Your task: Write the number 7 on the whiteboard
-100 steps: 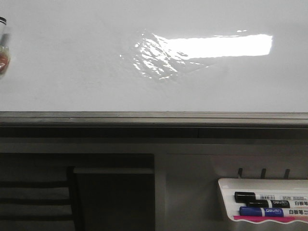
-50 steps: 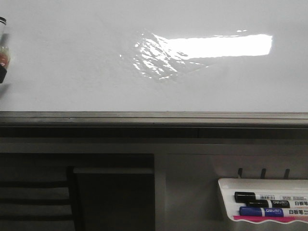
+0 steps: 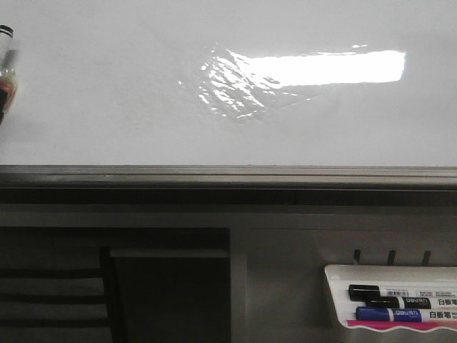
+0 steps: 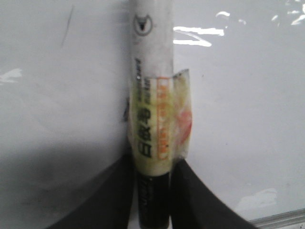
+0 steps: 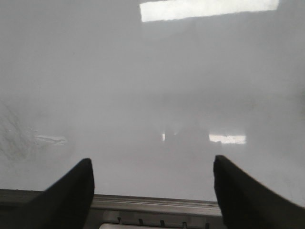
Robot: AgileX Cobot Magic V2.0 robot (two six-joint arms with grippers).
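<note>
Whiteboard point(image 3: 143, 107) fills the scene, lying ahead of both sets of jaws. Left gripper point(image 4: 152, 191) pinches a marker point(image 4: 152, 95), its jaws pressed on the black part just below the tape; a thin stroke point(image 4: 66, 26), perhaps the 7's stem, sits beside the barrel. The smooth surface could let the marker slip or twist, skewing any line. Right gripper point(image 5: 152, 191) hangs spread and empty, near the rail point(image 5: 157, 206).
</note>
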